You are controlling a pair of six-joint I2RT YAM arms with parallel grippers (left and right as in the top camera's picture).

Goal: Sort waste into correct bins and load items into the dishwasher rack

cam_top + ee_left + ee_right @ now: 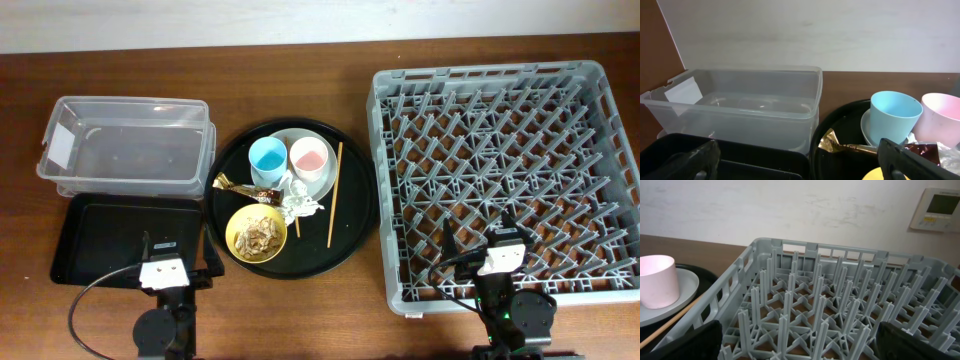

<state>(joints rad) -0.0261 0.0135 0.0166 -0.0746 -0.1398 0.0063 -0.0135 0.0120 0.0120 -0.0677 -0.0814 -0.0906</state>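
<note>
A round black tray [355, 215] holds a light-blue cup [267, 157] and a pink cup [309, 157] on a pale plate [328, 178], a yellow bowl [257, 233] with beige scraps, a crumpled white tissue [298, 200], a gold-brown wrapper [235, 184] and chopsticks [334, 193]. The clear tub [125, 146] and the shallow black tray [110, 237] lie at the left. The grey rack [505, 178] is at the right. My left gripper [797, 162] is open over the shallow tray's near right corner. My right gripper [795, 340] is open over the rack's near edge. Both are empty.
The wooden table [20, 100] ends at a pale wall [815, 35] at the back. A wall control panel [938, 208] shows in the right wrist view. The round tray sits between the bins and the rack.
</note>
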